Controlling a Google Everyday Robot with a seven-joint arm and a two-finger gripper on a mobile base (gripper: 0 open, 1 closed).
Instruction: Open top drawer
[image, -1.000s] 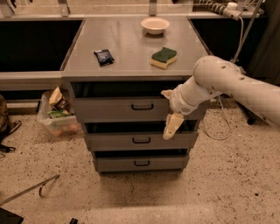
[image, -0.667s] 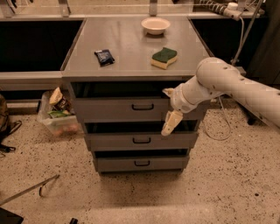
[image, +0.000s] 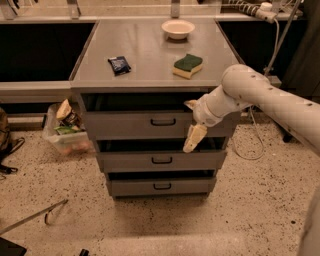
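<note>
The top drawer (image: 130, 125) is the widest grey front under the cabinet's top, with a small black loop handle (image: 163, 121) at its centre. A dark gap shows above its front. My gripper (image: 191, 121) is in front of the drawer's right part, just right of the handle. Its two cream fingers (image: 194, 137) are spread apart, one at the drawer's upper edge and one hanging below its lower edge. It holds nothing. My white arm reaches in from the right.
Two narrower grey drawers (image: 161, 160) sit below. On the cabinet top (image: 145, 47) lie a white bowl (image: 178, 28), a green-and-yellow sponge (image: 188, 65) and a dark packet (image: 119, 65). A plastic bin (image: 65, 131) stands on the floor at left, with a cable (image: 255, 150) at right.
My gripper has shifted slightly left and up, closer to the top drawer's handle. The drawers have not moved.
</note>
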